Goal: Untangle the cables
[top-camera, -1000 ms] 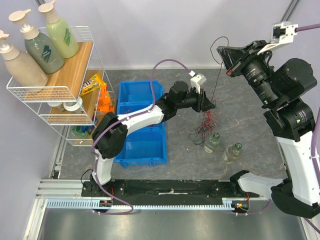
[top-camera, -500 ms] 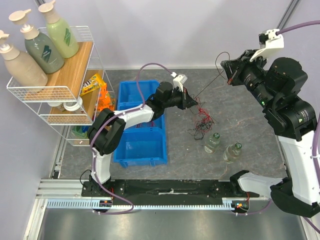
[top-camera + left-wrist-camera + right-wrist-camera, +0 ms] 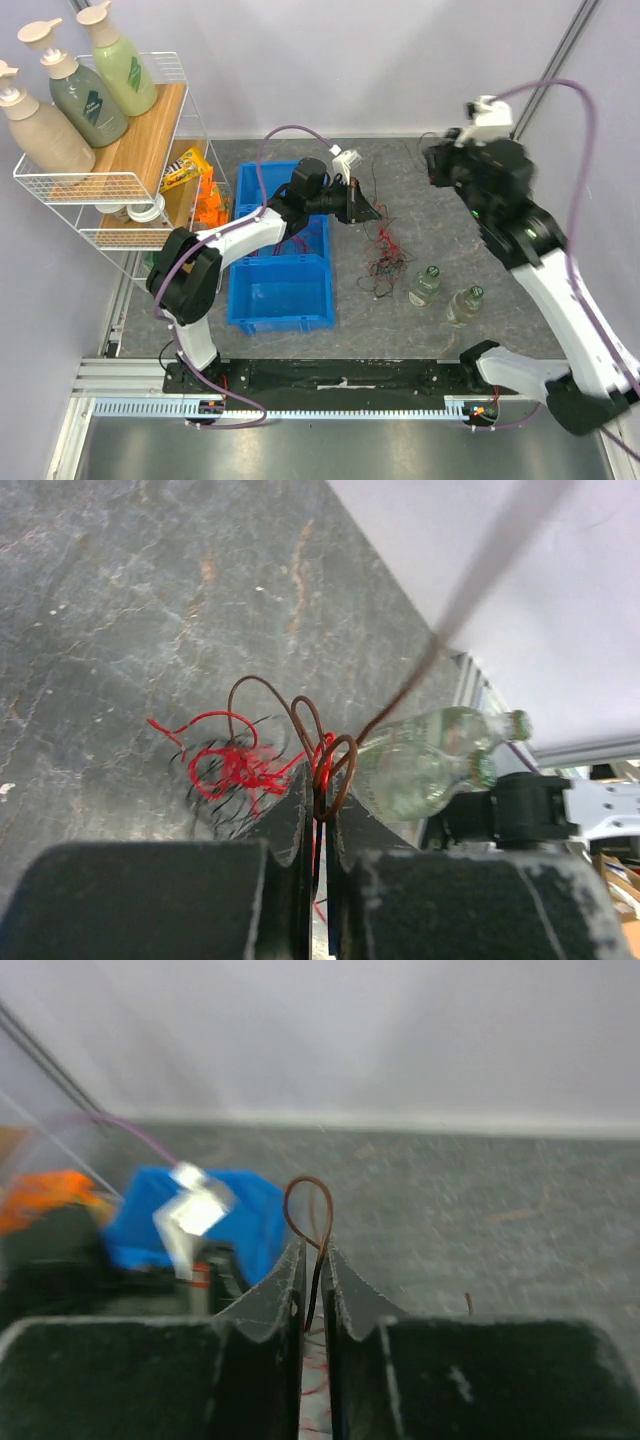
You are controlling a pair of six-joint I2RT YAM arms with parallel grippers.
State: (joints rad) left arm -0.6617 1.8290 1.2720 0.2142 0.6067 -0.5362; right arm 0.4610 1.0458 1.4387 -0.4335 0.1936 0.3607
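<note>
The cables point(image 3: 383, 257) are thin red and black wires in a loose tangle on the grey table mat, just left of two bottles. My left gripper point(image 3: 370, 212) hangs above the tangle's upper left, shut on strands rising from it. In the left wrist view the jaws point(image 3: 318, 792) pinch red and brown loops point(image 3: 330, 760), with the red tangle point(image 3: 228, 767) below. My right gripper point(image 3: 433, 166) is raised at the back right. In its wrist view its jaws point(image 3: 312, 1260) stand almost together around one dark cable, whose loop point(image 3: 308, 1203) sticks out past the tips.
Two clear bottles point(image 3: 425, 285) point(image 3: 466, 301) lie right of the tangle. A blue bin point(image 3: 280, 262) sits under the left arm. A wire rack point(image 3: 120, 190) with pump bottles and snacks stands at the far left. The back wall is close behind.
The left gripper shut on the strands and pulled them left, dragging the tangle along. The right arm swung down and left from its high position, its jaws easing slightly apart.
</note>
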